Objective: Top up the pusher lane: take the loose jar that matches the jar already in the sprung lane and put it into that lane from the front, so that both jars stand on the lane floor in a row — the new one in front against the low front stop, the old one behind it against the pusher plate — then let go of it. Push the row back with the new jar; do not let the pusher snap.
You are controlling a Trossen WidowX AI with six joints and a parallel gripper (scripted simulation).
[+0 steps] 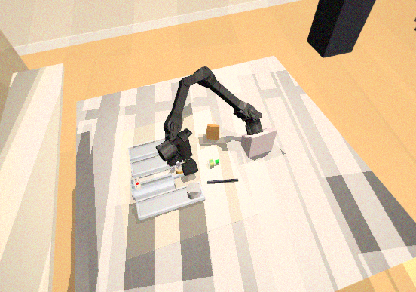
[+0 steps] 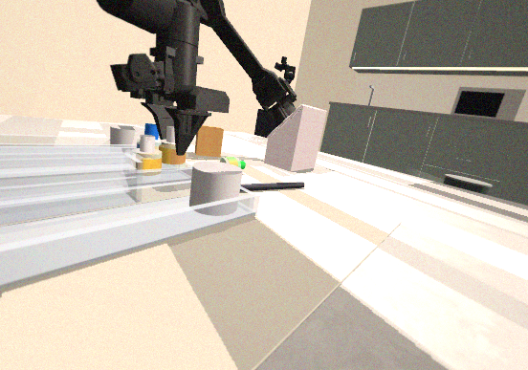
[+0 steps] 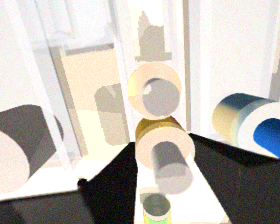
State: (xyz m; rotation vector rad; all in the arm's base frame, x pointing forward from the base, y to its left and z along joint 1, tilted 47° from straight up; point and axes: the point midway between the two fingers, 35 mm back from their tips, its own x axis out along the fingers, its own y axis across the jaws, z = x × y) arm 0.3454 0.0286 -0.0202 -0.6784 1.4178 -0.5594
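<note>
My gripper (image 1: 182, 166) (image 2: 179, 150) (image 3: 160, 143) is shut on an amber jar with a pale cap (image 2: 168, 154) (image 3: 164, 148). It holds the jar upright at the front end of a clear lane in the rack (image 1: 151, 187) (image 2: 72, 199). A matching amber jar with a pale cap (image 2: 148, 159) (image 3: 154, 90) stands in that lane just behind the held jar, close to it. I cannot tell whether the two touch. The pusher plate is hidden from me. A blue-capped jar (image 2: 151, 129) (image 3: 258, 129) stands beside them in the neighbouring lane.
A grey cylinder (image 1: 193, 191) (image 2: 215, 185) (image 3: 11, 150) stands at the front of the nearest lane. A green bottle (image 1: 214, 162) (image 2: 235, 162), a black pen (image 1: 222, 181) (image 2: 273, 185), an orange box (image 1: 212, 131) (image 2: 209, 141) and a white wedge block (image 1: 260, 142) (image 2: 297, 139) lie right of the rack.
</note>
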